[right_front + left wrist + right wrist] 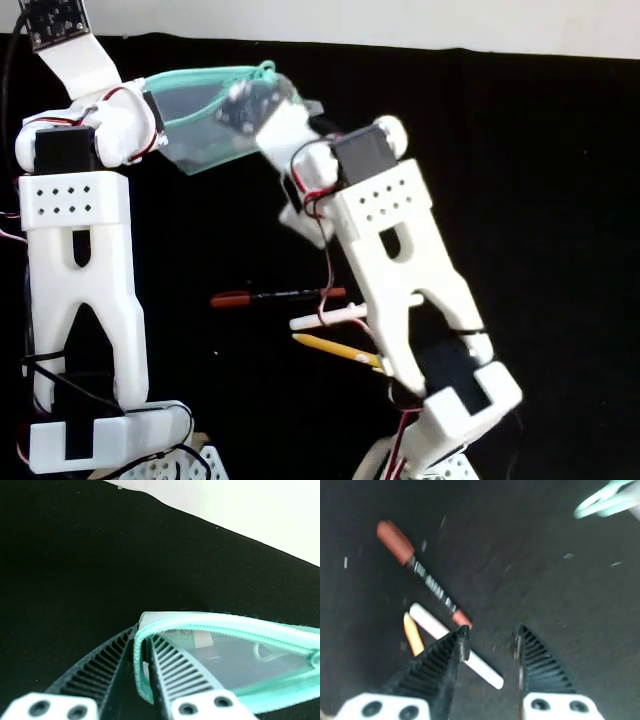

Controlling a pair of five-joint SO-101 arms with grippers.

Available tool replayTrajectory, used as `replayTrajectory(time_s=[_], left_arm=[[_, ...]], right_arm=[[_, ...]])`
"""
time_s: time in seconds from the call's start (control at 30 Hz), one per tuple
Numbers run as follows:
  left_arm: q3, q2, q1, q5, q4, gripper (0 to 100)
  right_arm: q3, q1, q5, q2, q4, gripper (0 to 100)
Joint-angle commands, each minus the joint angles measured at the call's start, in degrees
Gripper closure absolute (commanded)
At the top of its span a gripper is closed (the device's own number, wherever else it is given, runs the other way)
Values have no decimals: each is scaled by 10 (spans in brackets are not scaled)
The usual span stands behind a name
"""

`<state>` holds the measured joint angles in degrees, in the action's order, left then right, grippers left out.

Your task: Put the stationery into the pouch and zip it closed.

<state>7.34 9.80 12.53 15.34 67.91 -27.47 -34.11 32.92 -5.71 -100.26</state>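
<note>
Gripping one end of the pouch, the left gripper has its jaws pressed shut on the teal zip edge and holds the pouch up off the table, at about 11 o'clock in the high view. Seen from the left wrist, the zip stands parted, and the clear side of the pouch shows between its two teal rows. The right gripper hangs above the black cloth with its jaws apart and nothing between them. Three pieces lie on the table near the middle of the high view, toward 5 o'clock of the pouch: a red-capped pen, a white pen just beside it at 5 o'clock, and a yellow pencil nearest 6 o'clock, its far end hidden under the right arm.
</note>
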Motion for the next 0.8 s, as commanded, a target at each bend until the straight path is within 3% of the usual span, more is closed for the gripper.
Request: replayTrajectory(time_s=[0.0,0.37,0.77], left_arm=[[3,2,9,1,-13,993],[3,2,9,1,-13,993],[3,2,7,1,-11,993]], right_arm=[[57,0,53,38,-6,857],[225,-35,155,37,58,857],[429,-45,276,39,196,857]])
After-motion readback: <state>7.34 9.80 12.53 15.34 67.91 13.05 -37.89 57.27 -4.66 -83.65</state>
